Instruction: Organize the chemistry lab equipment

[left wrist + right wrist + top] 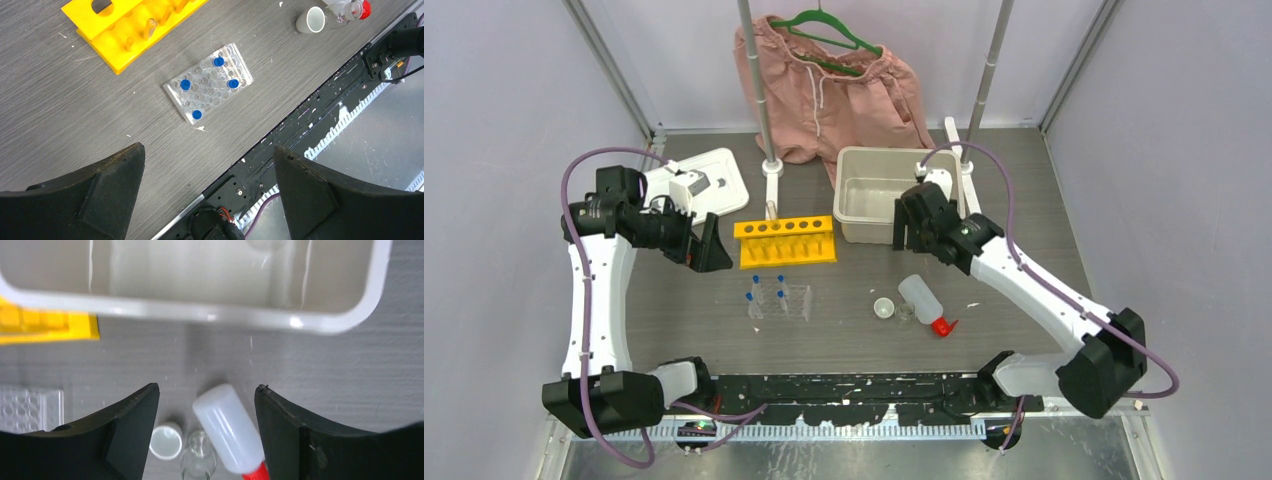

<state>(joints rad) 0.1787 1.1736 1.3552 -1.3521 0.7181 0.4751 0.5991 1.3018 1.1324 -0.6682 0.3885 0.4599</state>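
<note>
Since the squeeze bottle (227,427) lies toppled at the frame's lower middle, my right claw (206,390) hangs wide and empty to straddle it.

Left arm (596,300): rises straight from its base, bends at the elbow, wrist turned inward.
Left fingers (95,195): spread wide, tips angled down, nothing between them.
Right arm (1034,285): stretches forward and inward from its base.
Right fingers (125,425): spread wide, tips down, nothing gripped between them.
</note>
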